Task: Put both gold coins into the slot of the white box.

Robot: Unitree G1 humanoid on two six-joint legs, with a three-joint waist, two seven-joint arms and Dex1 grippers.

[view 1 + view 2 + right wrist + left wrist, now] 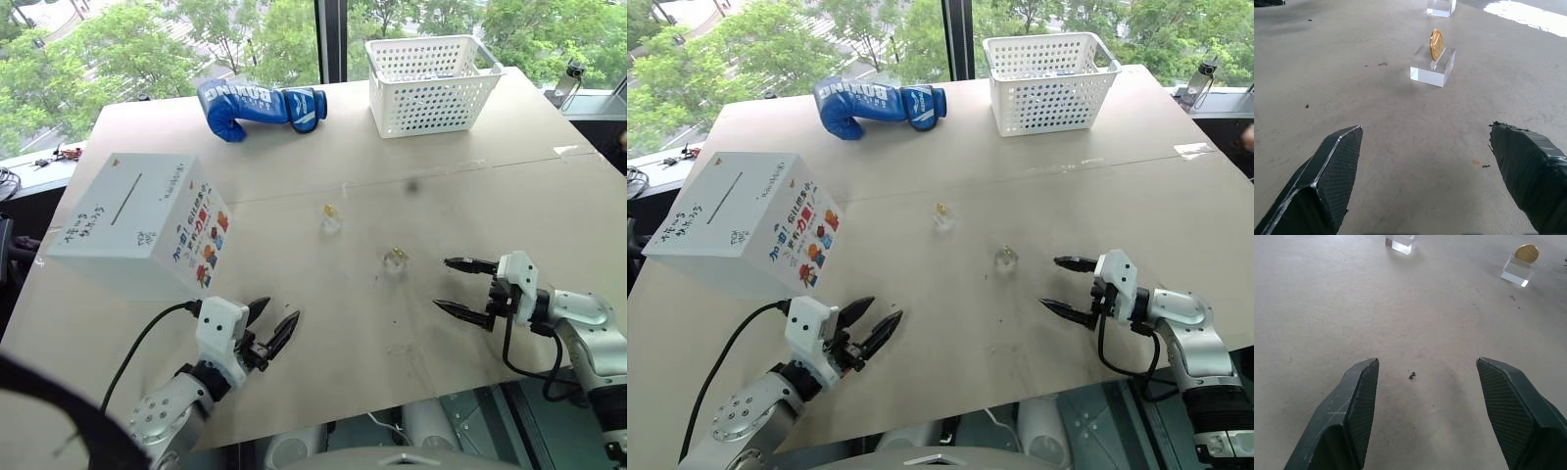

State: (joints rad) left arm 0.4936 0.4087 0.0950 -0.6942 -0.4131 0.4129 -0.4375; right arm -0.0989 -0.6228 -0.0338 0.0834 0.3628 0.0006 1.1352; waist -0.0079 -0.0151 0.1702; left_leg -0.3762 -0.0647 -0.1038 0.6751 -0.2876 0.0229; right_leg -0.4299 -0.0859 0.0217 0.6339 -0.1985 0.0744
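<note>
On the bench, your claws sat released: left | right | coins upright in holders.

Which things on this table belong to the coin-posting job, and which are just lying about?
Belong to the job:
- near gold coin, upright in its clear holder
- far gold coin
- white box and its slot
- left end effector and right end effector, both open

Lying about:
- blue boxing glove
- white basket
</note>
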